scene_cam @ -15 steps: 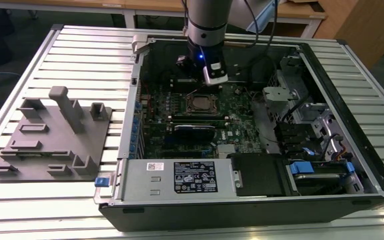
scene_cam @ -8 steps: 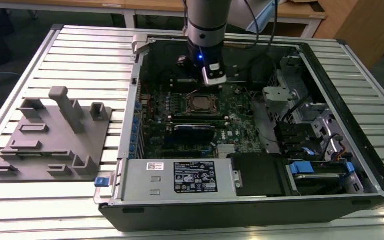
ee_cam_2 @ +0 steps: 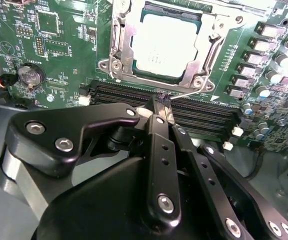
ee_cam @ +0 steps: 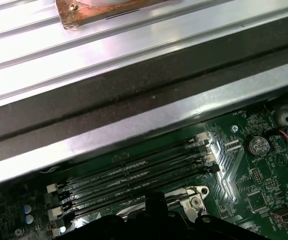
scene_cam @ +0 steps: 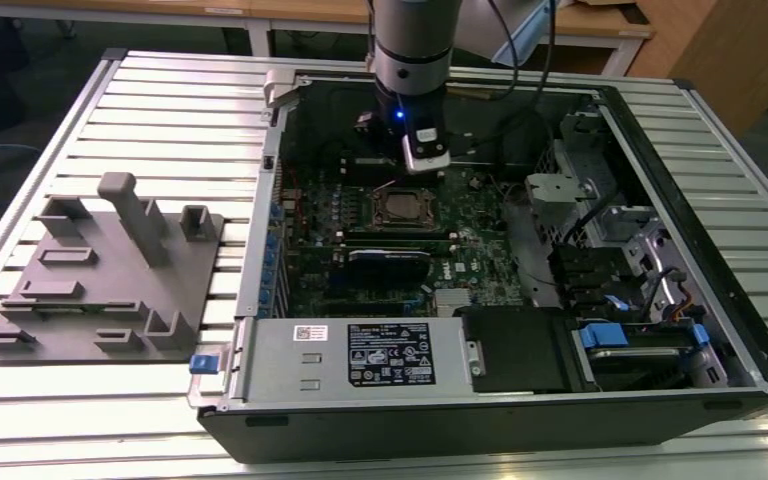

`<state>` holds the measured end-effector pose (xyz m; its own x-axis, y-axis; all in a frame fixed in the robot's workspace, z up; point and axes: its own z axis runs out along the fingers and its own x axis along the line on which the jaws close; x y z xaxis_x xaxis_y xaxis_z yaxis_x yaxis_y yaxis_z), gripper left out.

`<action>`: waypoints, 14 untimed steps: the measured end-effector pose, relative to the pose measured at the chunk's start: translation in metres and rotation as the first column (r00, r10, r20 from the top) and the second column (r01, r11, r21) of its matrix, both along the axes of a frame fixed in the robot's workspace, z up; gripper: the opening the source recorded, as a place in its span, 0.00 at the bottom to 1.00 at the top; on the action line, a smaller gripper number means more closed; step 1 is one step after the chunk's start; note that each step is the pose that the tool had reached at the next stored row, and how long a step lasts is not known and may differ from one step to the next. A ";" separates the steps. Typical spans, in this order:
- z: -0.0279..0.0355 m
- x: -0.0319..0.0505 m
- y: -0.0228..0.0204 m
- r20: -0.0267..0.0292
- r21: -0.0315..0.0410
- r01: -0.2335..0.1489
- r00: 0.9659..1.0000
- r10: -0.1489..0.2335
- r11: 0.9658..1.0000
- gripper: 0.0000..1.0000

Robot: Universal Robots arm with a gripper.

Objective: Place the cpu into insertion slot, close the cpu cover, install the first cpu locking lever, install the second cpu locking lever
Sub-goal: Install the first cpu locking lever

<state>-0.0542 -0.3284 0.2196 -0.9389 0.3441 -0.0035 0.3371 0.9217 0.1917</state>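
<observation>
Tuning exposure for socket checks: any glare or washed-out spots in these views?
Second wrist view: cpu top washed near white. First wrist view: slatted table glares, bright streak on the motherboard. Exterior view: case interior dim.

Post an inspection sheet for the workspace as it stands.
Surface: slatted metal table, with the open computer case lying on it.
Job's things: cpu sits in the insertion slot; cpu cover lies down around it; thin locking lever runs beside the socket.
Clutter: grey fixture tray at the exterior view's left of the case.
Grippers: gripper is over the memory slots, its tip at the lever's end.
Cables: black cables hang by the arm.
Surroundings: wooden desks stand behind the table.
</observation>
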 end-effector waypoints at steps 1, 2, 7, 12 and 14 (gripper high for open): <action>-0.0001 -0.0001 0.0005 0.000 0.000 0.003 1.000 -0.003 1.000 0.11; -0.0003 -0.0001 0.0010 0.001 0.000 0.005 1.000 -0.005 1.000 0.11; -0.0016 -0.0001 0.0026 0.002 0.000 0.020 1.000 -0.020 1.000 0.11; -0.0039 -0.0002 0.0026 0.004 0.000 0.032 0.999 -0.032 0.999 0.11; -0.0045 -0.0002 0.0026 0.006 0.000 0.035 0.999 -0.035 0.999 0.11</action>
